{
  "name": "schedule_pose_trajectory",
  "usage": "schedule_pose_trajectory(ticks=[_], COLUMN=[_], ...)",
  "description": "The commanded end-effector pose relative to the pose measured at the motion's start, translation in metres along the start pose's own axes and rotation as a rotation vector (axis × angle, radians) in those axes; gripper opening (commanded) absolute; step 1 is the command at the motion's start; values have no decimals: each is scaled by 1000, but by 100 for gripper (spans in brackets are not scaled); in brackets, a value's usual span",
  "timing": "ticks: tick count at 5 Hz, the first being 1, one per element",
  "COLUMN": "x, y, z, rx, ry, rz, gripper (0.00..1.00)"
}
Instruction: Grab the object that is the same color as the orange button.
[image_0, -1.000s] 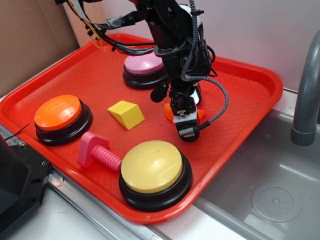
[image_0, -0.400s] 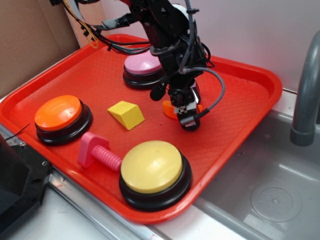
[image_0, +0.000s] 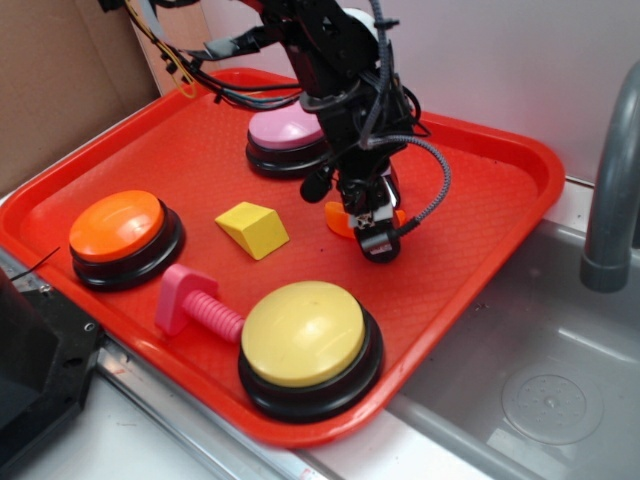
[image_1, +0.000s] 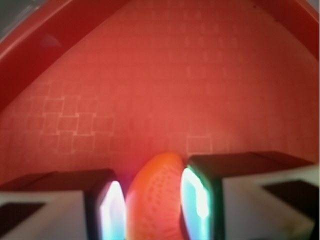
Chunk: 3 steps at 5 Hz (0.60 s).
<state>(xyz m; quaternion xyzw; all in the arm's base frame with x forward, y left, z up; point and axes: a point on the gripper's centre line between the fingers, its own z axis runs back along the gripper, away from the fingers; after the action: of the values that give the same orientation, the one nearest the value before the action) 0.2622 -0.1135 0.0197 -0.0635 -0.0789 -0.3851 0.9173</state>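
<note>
The small orange crescent (image_0: 337, 219) sits on the red tray (image_0: 480, 180), right of its middle, mostly hidden behind my gripper (image_0: 364, 218). In the wrist view the crescent (image_1: 155, 195) stands on edge between my two fingers, and both pads press on it. My gripper (image_1: 152, 200) is shut on it, low over the tray floor. I cannot tell if the crescent still touches the tray. The orange button (image_0: 117, 225) on its black base stands at the tray's left, far from the gripper.
A yellow wedge block (image_0: 252, 228) lies left of the gripper. A pink bolt (image_0: 195, 308) and a yellow button (image_0: 303, 335) are near the front edge. A pink button (image_0: 285, 130) is behind the arm. A steel sink (image_0: 540, 390) and grey faucet (image_0: 610, 200) are to the right.
Over the last second the gripper shifted slightly back and tilted, and more of the crescent shows at its left side. Nothing has moved in the last half second.
</note>
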Motion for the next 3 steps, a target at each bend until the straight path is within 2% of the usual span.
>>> schedule_pose_trajectory(ticks=[1, 2, 3], x=[1, 5, 8], y=[-2, 4, 6], z=[27, 60, 81], rx=[17, 40, 21], ry=[86, 86, 95], rz=[94, 175, 221], gripper=[0, 0, 0])
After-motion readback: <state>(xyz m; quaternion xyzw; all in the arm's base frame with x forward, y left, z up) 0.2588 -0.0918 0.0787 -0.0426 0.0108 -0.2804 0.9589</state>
